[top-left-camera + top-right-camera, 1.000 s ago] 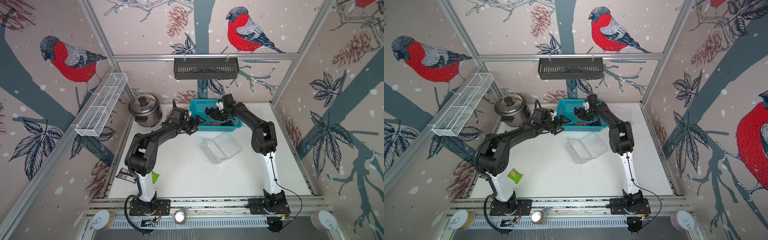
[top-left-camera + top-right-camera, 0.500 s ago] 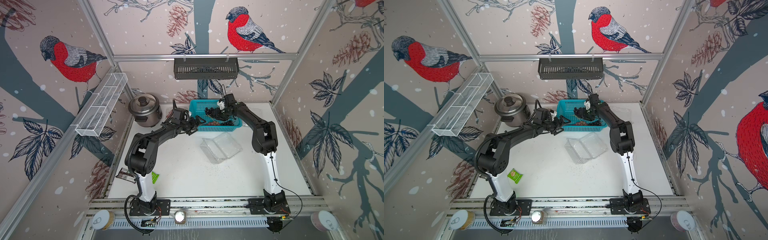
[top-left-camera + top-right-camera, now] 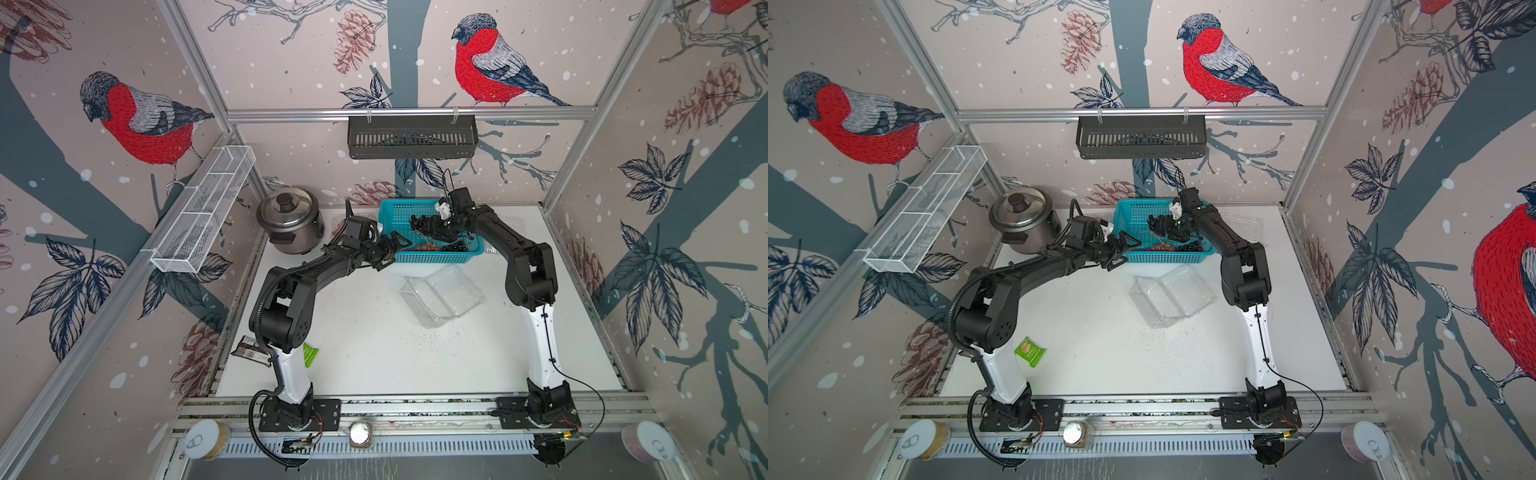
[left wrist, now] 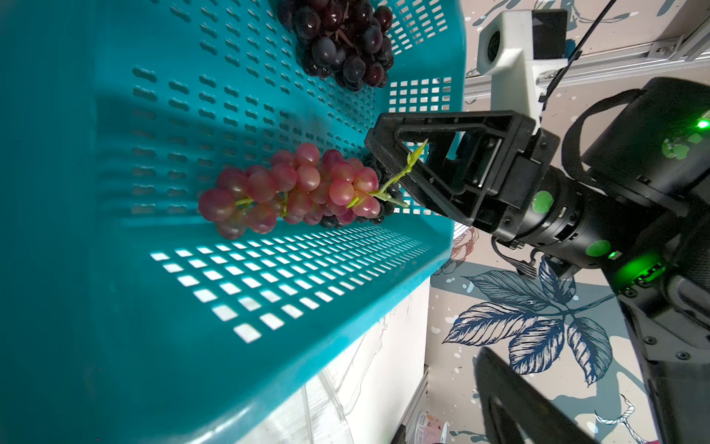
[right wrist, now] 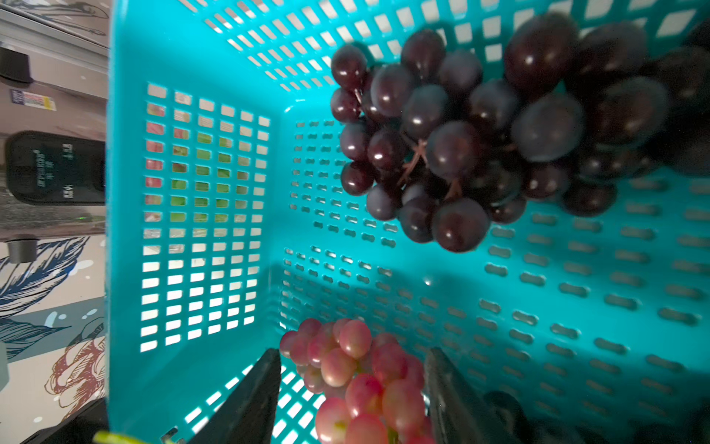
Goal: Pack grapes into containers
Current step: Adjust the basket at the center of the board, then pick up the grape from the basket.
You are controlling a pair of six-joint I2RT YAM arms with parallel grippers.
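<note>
The teal basket [image 3: 434, 258] [image 3: 1167, 258] stands at the back of the table. Inside it lie red grapes [image 4: 292, 188] [image 5: 357, 369] and a dark purple bunch [image 4: 342, 42] [image 5: 461, 146]. My right gripper [image 3: 432, 228] [image 4: 384, 169] [image 5: 351, 357] reaches into the basket, open, its fingers [image 5: 253, 396] standing on either side of the red bunch near its green stem. My left gripper [image 3: 392, 253] [image 3: 1123, 253] is open at the basket's front left corner. Only one of its dark fingers [image 4: 511, 399] shows in the left wrist view. An empty clear container [image 3: 442, 295] [image 3: 1169, 297] lies open in front of the basket.
A steel rice cooker [image 3: 289, 222] stands left of the basket. Another clear container [image 3: 505, 220] lies at the back right. A green packet [image 3: 1030, 351] sits by the left arm's base. A white wire shelf [image 3: 203, 208] and a black rack [image 3: 411, 135] hang on the walls.
My right gripper's jaws have spread wider around the red bunch. Both arms have hardly shifted.
</note>
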